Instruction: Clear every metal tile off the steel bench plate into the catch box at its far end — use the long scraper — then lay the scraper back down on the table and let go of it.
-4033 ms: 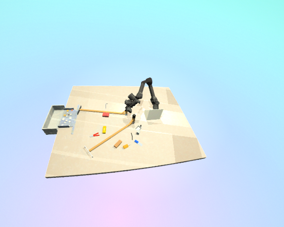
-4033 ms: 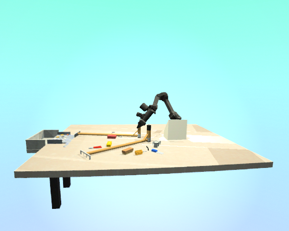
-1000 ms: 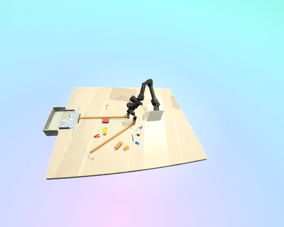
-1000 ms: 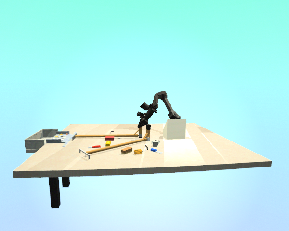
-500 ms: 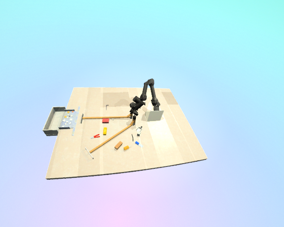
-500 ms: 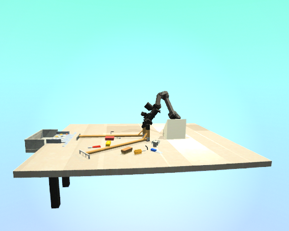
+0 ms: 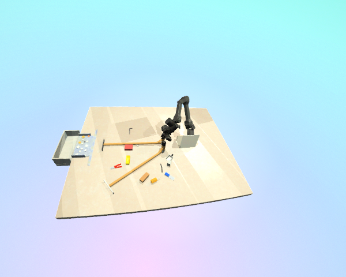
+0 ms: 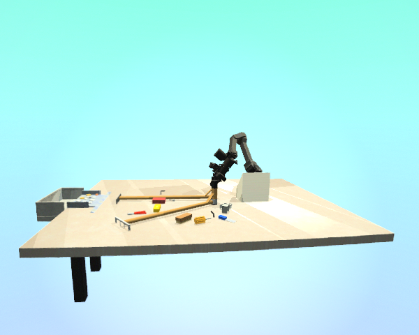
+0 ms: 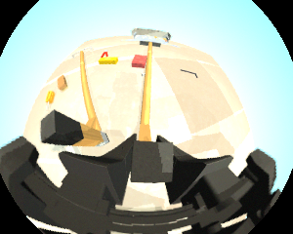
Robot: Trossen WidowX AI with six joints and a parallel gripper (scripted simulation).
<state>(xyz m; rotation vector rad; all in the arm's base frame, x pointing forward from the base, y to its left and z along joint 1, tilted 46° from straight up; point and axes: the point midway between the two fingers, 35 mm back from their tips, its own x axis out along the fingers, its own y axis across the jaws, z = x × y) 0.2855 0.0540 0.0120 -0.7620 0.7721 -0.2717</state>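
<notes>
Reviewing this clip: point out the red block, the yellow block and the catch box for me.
red block [image 7: 128, 147] [image 8: 158, 200] [image 9: 139, 60]: top, exterior, wrist; its body
yellow block [image 7: 127, 160] [image 8: 156, 208] [image 9: 107, 60]: top, exterior, wrist; its body
catch box [image 7: 61, 161] [image 8: 50, 206]: top, exterior; its near wall
</notes>
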